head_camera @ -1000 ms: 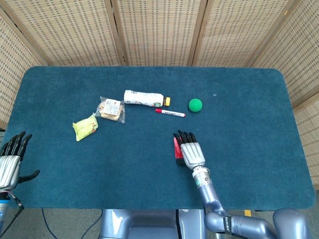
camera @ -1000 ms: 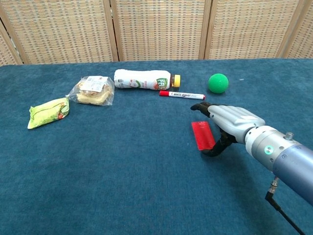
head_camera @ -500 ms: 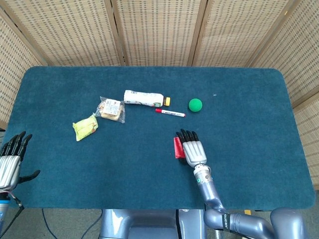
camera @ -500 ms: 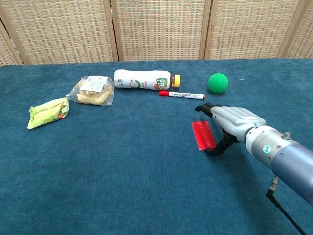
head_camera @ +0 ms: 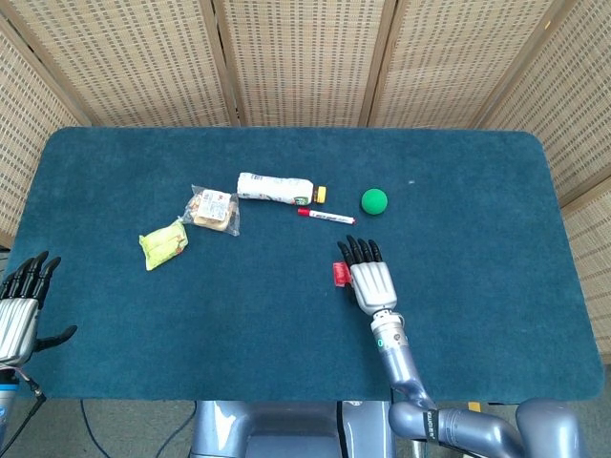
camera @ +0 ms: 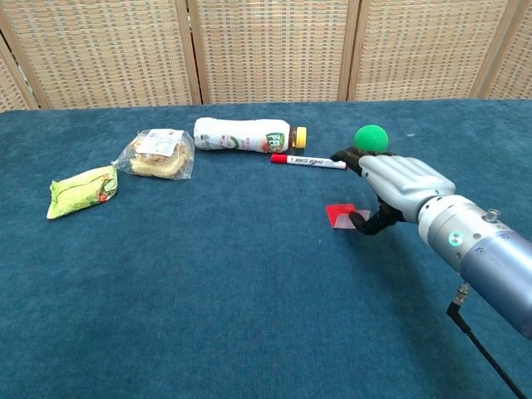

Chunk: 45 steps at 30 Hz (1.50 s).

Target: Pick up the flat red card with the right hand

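Note:
The flat red card [camera: 340, 215] now looks short and folded, with only a small red strip [head_camera: 338, 274] showing in the head view beside my right hand [head_camera: 368, 279]. My right thumb folds the card's near end over, fingers stretched over it, a little above the blue cloth. My left hand [head_camera: 21, 305] hangs at the table's left front edge with fingers apart and nothing in it; the chest view does not show it.
Behind the right hand lie a red-capped marker [camera: 308, 160] and a green ball [camera: 371, 138]. Further left are a white bottle on its side [camera: 245, 135], a bagged sandwich [camera: 158, 153] and a yellow-green packet [camera: 81, 190]. Wicker screens stand behind the table [head_camera: 477, 315].
The right hand has moved away from me and upward. The card, flat on the cloth a second ago, now lies folded over by the thumb. The left hand is unmoved.

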### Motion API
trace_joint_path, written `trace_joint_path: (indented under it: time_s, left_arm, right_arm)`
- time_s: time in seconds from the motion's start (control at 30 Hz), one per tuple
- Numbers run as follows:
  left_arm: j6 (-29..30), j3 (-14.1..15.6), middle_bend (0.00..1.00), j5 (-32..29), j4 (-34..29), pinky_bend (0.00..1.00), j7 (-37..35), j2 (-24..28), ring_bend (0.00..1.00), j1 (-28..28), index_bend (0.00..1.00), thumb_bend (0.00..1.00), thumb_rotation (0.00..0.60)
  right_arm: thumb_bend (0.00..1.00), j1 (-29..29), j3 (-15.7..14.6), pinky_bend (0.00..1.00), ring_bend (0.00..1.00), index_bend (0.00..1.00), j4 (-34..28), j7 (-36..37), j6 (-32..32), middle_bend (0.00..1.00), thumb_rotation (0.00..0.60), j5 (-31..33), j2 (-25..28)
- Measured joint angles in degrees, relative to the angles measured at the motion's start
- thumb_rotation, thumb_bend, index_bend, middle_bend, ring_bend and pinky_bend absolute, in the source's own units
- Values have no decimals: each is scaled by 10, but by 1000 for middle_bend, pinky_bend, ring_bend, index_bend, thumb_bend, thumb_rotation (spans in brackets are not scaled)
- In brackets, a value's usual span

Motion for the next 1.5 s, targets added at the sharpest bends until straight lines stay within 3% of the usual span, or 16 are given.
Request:
trace_joint_path:
  time_s: [0.6,1.5]
  left_arm:
    - [1,2,0,4,-5,105,3,2,0,0,0,87,600]
    - [-2,-1,0,-2,-1,105,-2,2,0,-1,0,90,600]
  right_arm:
    - [345,-37,-21,0,0,69,-102,12,28,0,600,-25,55]
    - [297,-10,-4,0,0,64,-15,13,-33,0,600,10,6]
